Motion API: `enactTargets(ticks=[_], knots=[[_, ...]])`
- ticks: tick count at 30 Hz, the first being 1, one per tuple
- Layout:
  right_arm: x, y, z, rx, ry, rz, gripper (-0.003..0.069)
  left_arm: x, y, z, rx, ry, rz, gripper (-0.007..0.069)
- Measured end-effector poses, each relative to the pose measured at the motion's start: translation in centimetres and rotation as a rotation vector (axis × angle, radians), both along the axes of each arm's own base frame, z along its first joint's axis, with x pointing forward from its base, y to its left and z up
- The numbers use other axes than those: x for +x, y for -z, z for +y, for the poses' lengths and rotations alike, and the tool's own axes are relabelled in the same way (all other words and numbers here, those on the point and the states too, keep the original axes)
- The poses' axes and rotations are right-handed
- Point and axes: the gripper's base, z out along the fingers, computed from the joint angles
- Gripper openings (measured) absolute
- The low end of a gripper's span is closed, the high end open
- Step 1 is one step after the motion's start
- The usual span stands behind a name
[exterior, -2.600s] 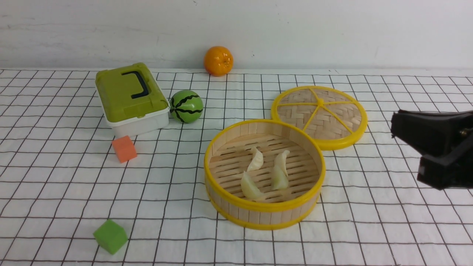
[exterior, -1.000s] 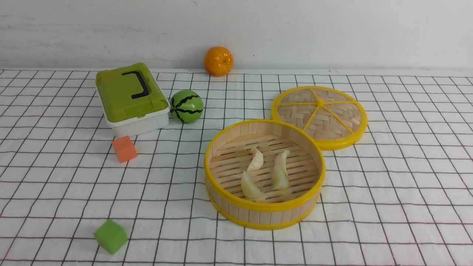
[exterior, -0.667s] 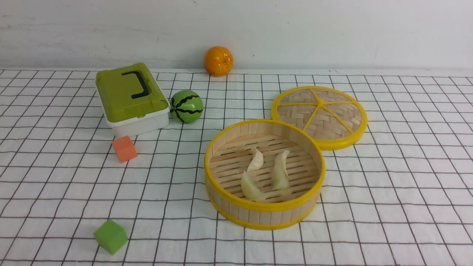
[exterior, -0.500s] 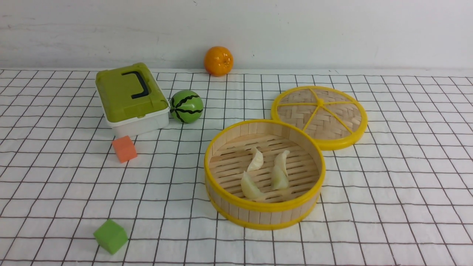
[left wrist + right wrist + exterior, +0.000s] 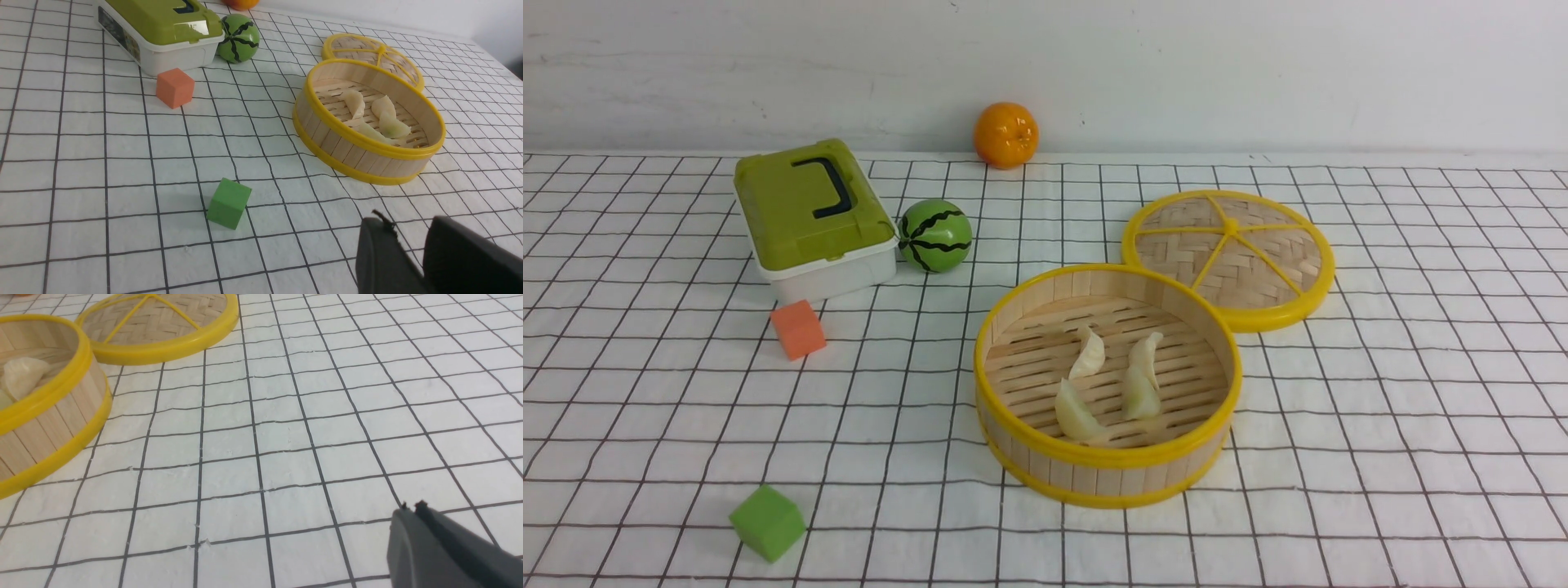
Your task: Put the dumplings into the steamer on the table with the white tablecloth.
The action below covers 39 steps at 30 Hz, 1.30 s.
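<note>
The steamer (image 5: 1104,478) stands on the white tablecloth (image 5: 1380,425) covering the table, right of centre. Several cream dumplings lie on its slatted floor, among them one at the back (image 5: 1088,353), one in the middle (image 5: 1141,397) and one at the front (image 5: 1076,413). Neither gripper shows in the front view. In the left wrist view my left gripper (image 5: 406,222) hovers over bare cloth short of the steamer (image 5: 359,157), open, with nothing between its fingers. My right gripper (image 5: 412,506) is shut and empty over bare cloth, off to the side of the steamer (image 5: 49,416).
A flat woven lid (image 5: 1229,257) lies behind the steamer, touching it. A green-lidded box (image 5: 813,216), a watermelon ball (image 5: 935,235) and an orange cube (image 5: 798,329) sit at the left. A green cube (image 5: 767,522) lies near the front left. An orange (image 5: 1005,134) rests by the wall.
The right gripper, seen earlier at the right edge of the front view, has left that view. Over the last second nothing on the table has moved.
</note>
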Motion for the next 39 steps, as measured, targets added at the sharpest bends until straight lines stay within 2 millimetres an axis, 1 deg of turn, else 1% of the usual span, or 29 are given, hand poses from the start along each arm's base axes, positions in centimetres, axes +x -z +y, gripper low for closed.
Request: enactTargets(ticks=[8, 11, 13, 14, 17, 19, 20, 23, 26, 29, 33, 35, 37, 39], knots=[[0.0, 0.0, 0.0, 0.000, 0.001, 0.000, -0.0009, 0.3, 0.7, -0.3, 0.004, 0.002, 0.007, 0.0179], [0.0, 0.0, 0.0, 0.000, 0.001, 0.000, -0.0006, 1.0, 1.2, -1.1, -0.025, -0.007, -0.058, 0.0171], [0.0, 0.0, 0.0, 0.000, 0.001, 0.000, -0.0005, 1.5, 1.4, -1.8, -0.070, -0.008, -0.144, 0.0137], [0.0, 0.0, 0.0, 0.000, 0.002, 0.000, -0.0003, 2.0, 1.9, -2.4, -0.087, -0.022, -0.204, 0.0099], [0.0, 0.0, 0.0, 0.000, 0.004, 0.000, 0.0000, 2.9, 2.9, -3.1, -0.130, -0.081, -0.341, -0.0011], [0.0, 0.0, 0.0, 0.000, 0.005, 0.000, 0.0001, 3.5, 4.0, -3.1, -0.141, -0.154, -0.399, -0.0013], [0.0, 0.0, 0.0, 0.000, 0.005, 0.000, 0.0002, 3.9, 4.9, -3.0, -0.125, -0.200, -0.400, -0.0013], [0.0, 0.0, 0.0, 0.000, 0.005, 0.000, 0.0006, 4.7, 7.7, -2.5, -0.064, -0.313, -0.354, -0.0013], [0.0, 0.0, 0.0, 0.000, 0.005, 0.000, 0.0009, 5.0, 9.7, -2.2, -0.018, -0.369, -0.291, -0.0013], [0.0, 0.0, 0.0, 0.000, 0.005, 0.000, 0.0013, 5.1, 10.3, -2.1, 0.002, -0.382, -0.251, -0.0013], [0.0, 0.0, 0.0, 0.000, 0.005, 0.000, 0.0020, 5.0, 11.5, -2.1, 0.046, -0.379, -0.130, -0.0013], [0.0, 0.0, 0.0, 0.000, 0.005, 0.000, 0.0020, 4.9, 11.8, -2.1, 0.052, -0.379, -0.104, -0.0013], [0.0, 0.0, 0.0, 0.000, 0.005, 0.000, 0.0021, 4.8, 12.4, -2.1, 0.068, -0.376, -0.038, -0.0013], [0.0, 0.0, 0.0, 0.000, 0.005, 0.000, 0.0023, 4.8, 12.6, -2.1, 0.083, -0.374, -0.019, -0.0013]])
